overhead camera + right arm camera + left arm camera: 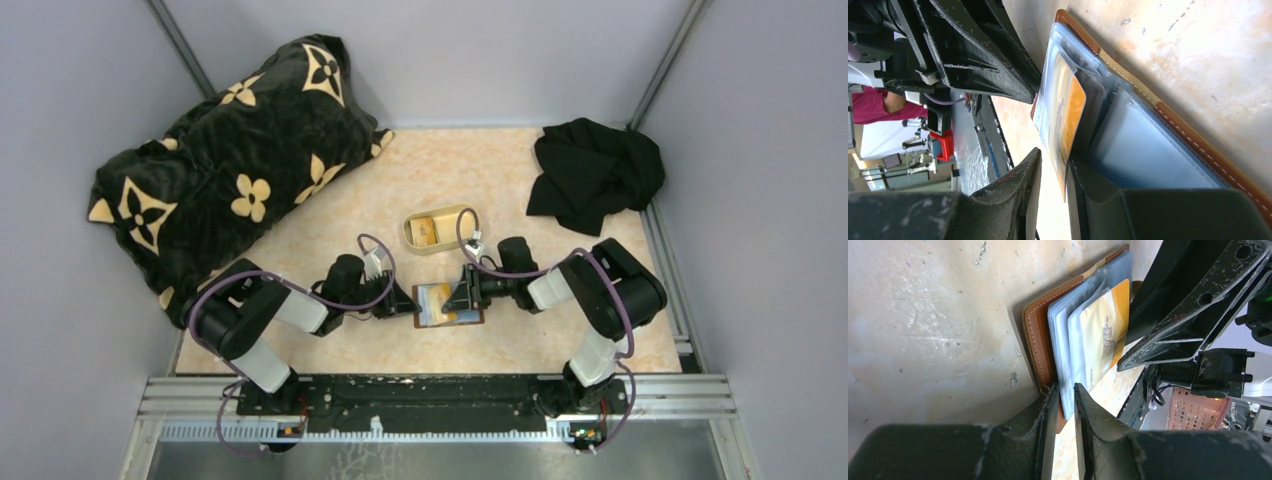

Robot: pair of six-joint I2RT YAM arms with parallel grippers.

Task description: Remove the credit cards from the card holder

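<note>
Card holder (438,310) open on the bench (500,180), left claw (1064,390) pinching its edge, right claw (1054,160) straddling the orange card (1074,110), grip unclear.

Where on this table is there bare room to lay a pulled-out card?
Bare table behind the tan tray, between the patterned blanket and black cloth; also the strip before the card holder, at the near edge. Crowded where the left gripper and right gripper meet at it.

Pale lilac walls (450,50) enclose a marbled, perhaps stone, tabletop (520,200).
</note>
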